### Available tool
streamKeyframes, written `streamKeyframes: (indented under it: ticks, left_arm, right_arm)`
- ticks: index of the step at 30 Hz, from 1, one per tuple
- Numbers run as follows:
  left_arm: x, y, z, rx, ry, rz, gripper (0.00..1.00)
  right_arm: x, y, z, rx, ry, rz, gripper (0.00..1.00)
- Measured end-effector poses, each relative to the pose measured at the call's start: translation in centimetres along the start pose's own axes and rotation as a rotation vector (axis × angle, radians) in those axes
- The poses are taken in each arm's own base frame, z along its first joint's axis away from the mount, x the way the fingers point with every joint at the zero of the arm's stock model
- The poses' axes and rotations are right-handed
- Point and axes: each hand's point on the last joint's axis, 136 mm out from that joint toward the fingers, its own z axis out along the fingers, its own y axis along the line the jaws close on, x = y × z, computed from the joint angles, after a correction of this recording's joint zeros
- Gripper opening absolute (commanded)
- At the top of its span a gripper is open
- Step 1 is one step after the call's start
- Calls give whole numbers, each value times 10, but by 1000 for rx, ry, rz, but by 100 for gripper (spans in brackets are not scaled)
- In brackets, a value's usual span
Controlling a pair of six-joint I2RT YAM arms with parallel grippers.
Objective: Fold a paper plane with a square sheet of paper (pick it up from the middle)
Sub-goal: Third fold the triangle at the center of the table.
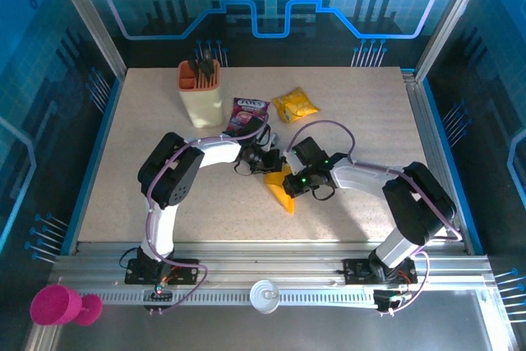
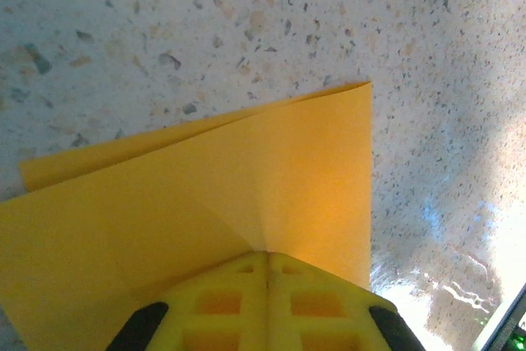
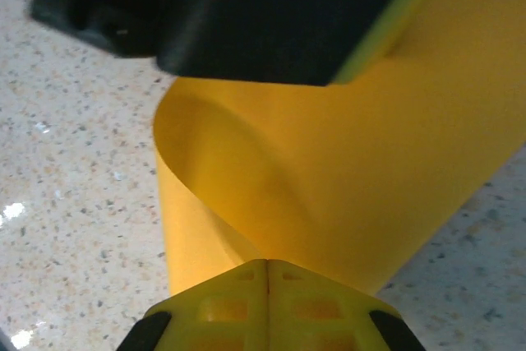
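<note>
The orange-yellow sheet of paper (image 1: 282, 190) lies folded near the table's middle, its point toward the front. My left gripper (image 1: 265, 162) is shut on it; in the left wrist view the paper (image 2: 246, 195) spreads flat over the table from the closed jaws of my left gripper (image 2: 266, 254). My right gripper (image 1: 289, 180) is shut on the paper too; in the right wrist view the paper (image 3: 329, 178) curls up in a loop from the closed jaws of my right gripper (image 3: 268, 262), with the dark body of the left gripper (image 3: 246, 14) just above it.
A beige holder (image 1: 202, 92) with an orange top stands at the back left. A purple printed packet (image 1: 248, 113) and a crinkled yellow snack packet (image 1: 295, 105) lie behind the grippers. A pink cup (image 1: 57, 306) and a white lid (image 1: 266, 294) sit off the table's front.
</note>
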Motion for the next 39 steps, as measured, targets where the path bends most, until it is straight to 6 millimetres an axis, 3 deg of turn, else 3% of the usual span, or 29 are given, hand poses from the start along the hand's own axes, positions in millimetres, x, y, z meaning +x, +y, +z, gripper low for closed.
streamKeyframes:
  ticks: [21, 39]
  left_arm:
    - [0, 0, 0, 2, -1, 1, 0]
    - [0, -1, 1, 14, -2, 4, 0]
  right_arm:
    - [-11, -12, 4, 9, -10, 35, 0]
    - [3, -5, -3, -40, -26, 80, 0]
